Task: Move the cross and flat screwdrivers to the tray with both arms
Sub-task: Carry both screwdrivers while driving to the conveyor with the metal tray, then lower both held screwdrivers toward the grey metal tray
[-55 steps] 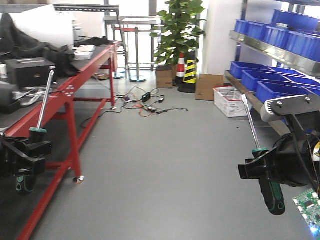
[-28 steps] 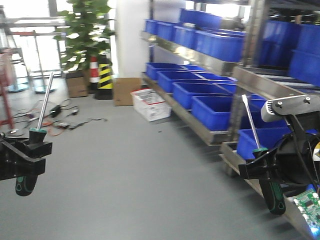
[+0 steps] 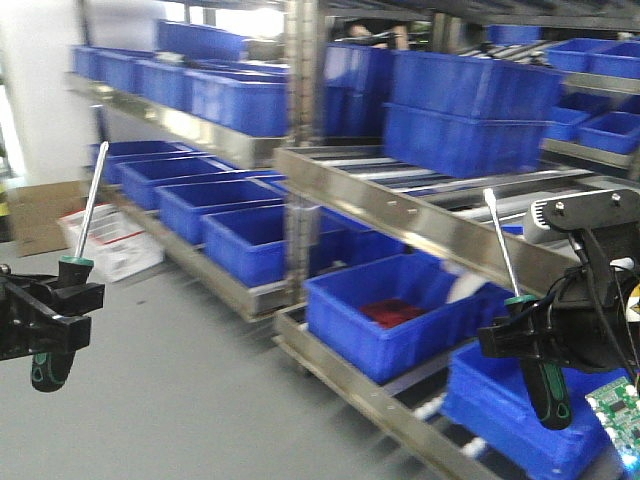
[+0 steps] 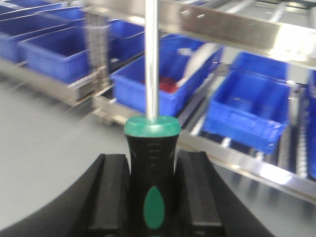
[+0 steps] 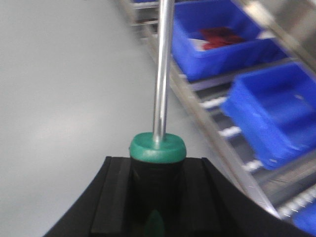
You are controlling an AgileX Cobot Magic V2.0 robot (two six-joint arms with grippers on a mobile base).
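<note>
Front-facing view, entry one: what is held?
– Left gripper [image 3: 62, 305] at 8 o'clock, fingers [image 4: 111, 192] pinching the left screwdriver [image 3: 50, 368] by its handle, shaft toward 12. Right gripper [image 3: 522, 338] at 4 o'clock, pinching the right screwdriver [image 3: 547, 395] likewise.
– Entry two: tray?
– Not in view; only blue bins [image 3: 385, 310] on steel racking [image 3: 400, 215]. Pickup looks done; carrying and placing both screwdrivers remain, by my judgement.

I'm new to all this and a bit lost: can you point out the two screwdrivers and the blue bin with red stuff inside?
Left screwdriver [image 3: 48, 366]: front view, on its black handle.
Right screwdriver [image 3: 545, 392]: front view, on its black handle.
Blue bin [image 3: 345, 325]: front view, on its near wall.
</note>
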